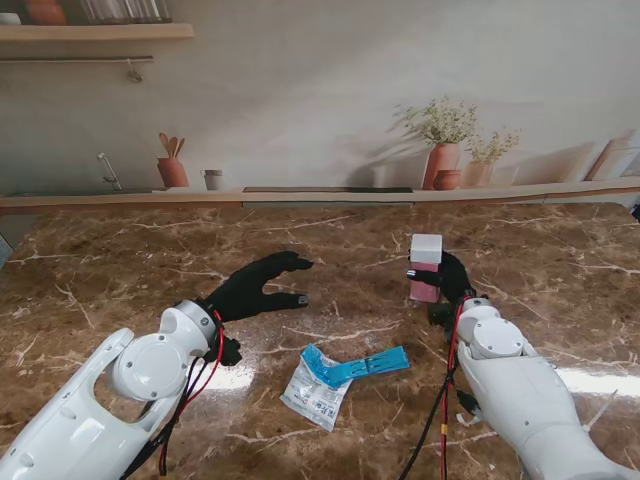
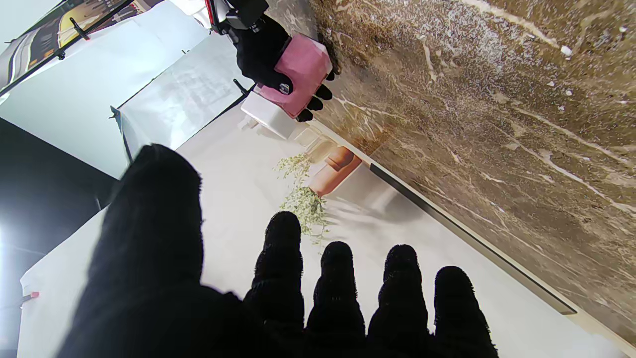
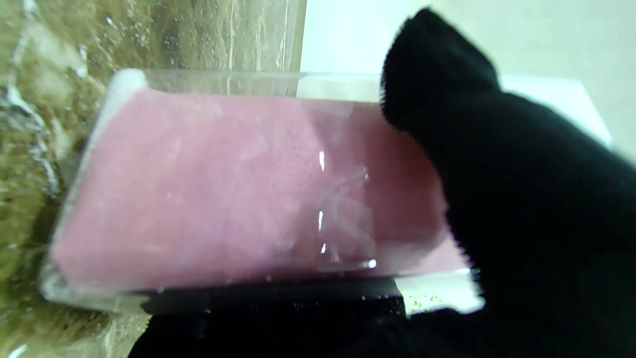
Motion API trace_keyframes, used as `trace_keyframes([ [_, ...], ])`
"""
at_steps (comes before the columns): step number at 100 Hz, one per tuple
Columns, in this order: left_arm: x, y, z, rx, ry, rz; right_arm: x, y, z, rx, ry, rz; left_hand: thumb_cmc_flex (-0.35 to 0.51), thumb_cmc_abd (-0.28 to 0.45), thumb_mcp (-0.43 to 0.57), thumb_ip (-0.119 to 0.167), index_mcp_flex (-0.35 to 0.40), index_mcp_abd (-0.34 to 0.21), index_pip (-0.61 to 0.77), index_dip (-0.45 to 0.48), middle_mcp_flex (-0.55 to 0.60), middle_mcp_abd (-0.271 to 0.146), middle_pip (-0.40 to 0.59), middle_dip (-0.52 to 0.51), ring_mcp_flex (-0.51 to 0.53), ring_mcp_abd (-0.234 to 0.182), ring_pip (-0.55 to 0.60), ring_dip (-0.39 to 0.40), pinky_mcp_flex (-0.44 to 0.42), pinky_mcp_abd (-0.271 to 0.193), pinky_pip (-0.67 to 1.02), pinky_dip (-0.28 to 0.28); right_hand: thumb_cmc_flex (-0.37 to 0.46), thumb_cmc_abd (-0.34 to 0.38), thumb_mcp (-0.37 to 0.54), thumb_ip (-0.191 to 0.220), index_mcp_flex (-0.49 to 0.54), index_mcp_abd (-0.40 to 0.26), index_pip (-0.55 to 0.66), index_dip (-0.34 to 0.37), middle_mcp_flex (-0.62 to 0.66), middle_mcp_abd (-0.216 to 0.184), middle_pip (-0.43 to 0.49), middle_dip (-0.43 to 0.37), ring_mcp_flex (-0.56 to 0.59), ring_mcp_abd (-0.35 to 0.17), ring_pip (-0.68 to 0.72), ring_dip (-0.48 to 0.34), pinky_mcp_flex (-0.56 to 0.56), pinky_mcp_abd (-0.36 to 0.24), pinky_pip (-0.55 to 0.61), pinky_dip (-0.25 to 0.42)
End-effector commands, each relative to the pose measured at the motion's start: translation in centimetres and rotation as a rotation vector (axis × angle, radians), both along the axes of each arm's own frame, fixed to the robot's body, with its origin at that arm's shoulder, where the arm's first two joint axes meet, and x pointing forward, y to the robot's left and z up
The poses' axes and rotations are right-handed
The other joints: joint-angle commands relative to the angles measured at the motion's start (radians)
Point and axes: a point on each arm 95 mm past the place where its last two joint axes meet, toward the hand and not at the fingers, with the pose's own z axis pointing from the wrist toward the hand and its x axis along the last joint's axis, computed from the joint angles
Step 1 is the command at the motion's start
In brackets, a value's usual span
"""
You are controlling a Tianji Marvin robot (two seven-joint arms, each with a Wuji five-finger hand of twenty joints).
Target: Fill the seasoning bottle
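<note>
- The right hand (image 1: 447, 281), gloved in black, is wrapped around the seasoning bottle (image 1: 425, 270), a clear square-sided container packed with pink powder and capped with a white lid (image 1: 426, 247).
- Seen from the right wrist, the pink-filled seasoning bottle (image 3: 238, 189) fills the frame, with one black finger (image 3: 447, 99) curling across its clear wall.
- From the left wrist, the right hand (image 2: 261, 49) is seen pinching the seasoning bottle (image 2: 298, 74) between thumb and fingertips; the lid (image 2: 268, 117) is on.
- The bottle stands upright on the brown marble table (image 1: 120, 260), right of centre in the stand view.
- The left hand (image 1: 255, 287) is to the left of the bottle and well apart from it, fingers spread and holding nothing, thumb and forefinger pointing toward the bottle.
- The left wrist view confirms the loose pose: four fingertips (image 2: 338, 268) and the thumb (image 2: 154, 214) are apart, with nothing between them.
- A torn seasoning packet (image 1: 316, 392), white with small print, lies flat on the table, nearer to me than the bottle and to its left.
- A blue strip (image 1: 360, 365) lies across the packet's far corner and stretches rightward toward the right arm (image 1: 520, 390).
- Far behind the bottle, a backdrop pictures potted plants (image 1: 445, 150) on a ledge along the table's far edge.
</note>
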Motion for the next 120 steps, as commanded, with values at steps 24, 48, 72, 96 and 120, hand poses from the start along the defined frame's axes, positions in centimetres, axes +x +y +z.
trace_keyframes([
  [24,-0.2,0.1,-0.7,-0.007,0.017,0.007,-0.8,-0.4,-0.9,-0.011,0.012,0.025,0.030,0.035,-0.031,0.042,0.001,-0.012,-0.018,0.004,-0.032,-0.017,-0.018,-0.002,-0.060,-0.047,-0.026,-0.008,-0.011,-0.008,-0.009,-0.005,0.018,0.138,0.178,0.102,-0.020,-0.062,-0.087,-0.136,-0.030,-0.074,-0.090,-0.134,0.003,-0.043,-0.093,-0.097,0.004,-0.046,-0.026,0.009],
  [48,-0.2,0.1,-0.8,-0.013,0.018,0.006,-1.2,-0.5,-1.2,-0.025,0.020,0.021,0.030,0.040,-0.035,0.042,0.000,-0.012,-0.018,0.005,-0.033,-0.017,-0.019,-0.002,-0.062,-0.047,-0.027,-0.008,-0.012,-0.006,-0.006,-0.003,0.009,0.137,0.169,0.100,-0.036,-0.063,-0.095,-0.157,-0.059,-0.056,-0.115,-0.166,-0.004,-0.045,-0.115,-0.112,-0.007,-0.040,-0.030,0.008],
  [72,-0.2,0.2,-0.8,-0.013,0.017,0.002,-1.7,-0.9,-1.6,-0.042,0.028,-0.006,0.029,0.046,-0.039,0.043,-0.003,-0.012,-0.020,0.005,-0.040,-0.006,-0.025,-0.003,-0.069,-0.045,-0.029,-0.008,-0.012,-0.002,-0.012,-0.010,-0.003,0.142,0.158,0.099,-0.050,-0.061,-0.097,-0.166,-0.081,-0.051,-0.120,-0.175,-0.022,-0.050,-0.128,-0.118,-0.017,-0.043,-0.033,0.009],
  [96,-0.3,0.3,-0.9,-0.010,0.021,-0.001,-2.2,-1.2,-2.1,-0.060,0.045,-0.015,0.032,0.042,-0.044,0.045,-0.001,-0.001,-0.024,0.005,-0.042,-0.006,-0.037,-0.002,-0.081,-0.046,-0.031,-0.007,0.001,-0.038,-0.039,-0.051,-0.018,0.132,0.144,0.096,-0.165,0.042,-0.187,-0.239,-0.153,-0.024,-0.163,-0.229,-0.060,-0.041,-0.177,-0.173,-0.015,-0.102,-0.078,-0.024],
  [120,-0.2,0.2,-1.0,-0.015,0.016,0.000,-2.9,-1.9,-2.1,-0.097,0.057,0.001,0.032,0.042,-0.045,0.045,-0.001,0.002,-0.024,0.005,-0.041,-0.010,-0.034,0.001,-0.079,-0.046,-0.030,-0.006,0.002,-0.037,-0.041,-0.066,-0.062,0.119,0.110,0.087,-0.313,0.111,-0.269,-0.284,-0.309,0.000,-0.217,-0.280,-0.169,-0.040,-0.220,-0.213,-0.046,-0.143,-0.110,-0.050],
])
